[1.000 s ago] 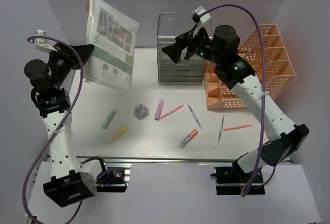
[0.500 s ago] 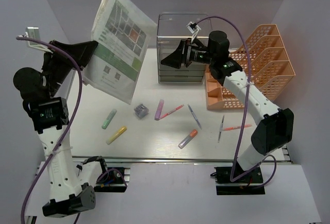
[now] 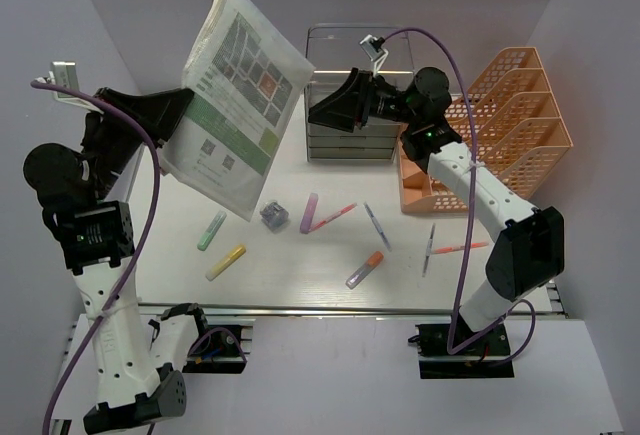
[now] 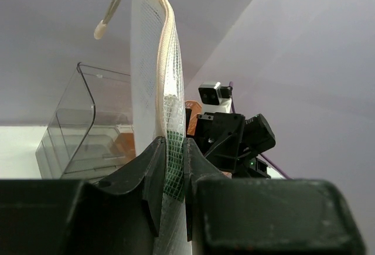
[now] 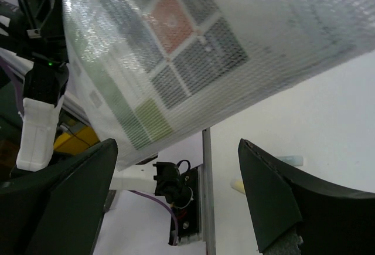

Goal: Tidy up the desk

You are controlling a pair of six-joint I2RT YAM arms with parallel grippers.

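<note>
Mesh pouch, perhaps zippered, in left gripper.

The see-through mesh pouch with a printed sheet inside covers the far left corner of the white desk. Its print is too small to read. In the right wrist view the pouch runs off the top and right edges. The black right gripper hides part of the clear plastic drawer box. The little grey thing on the desk is too small to tell.
</note>
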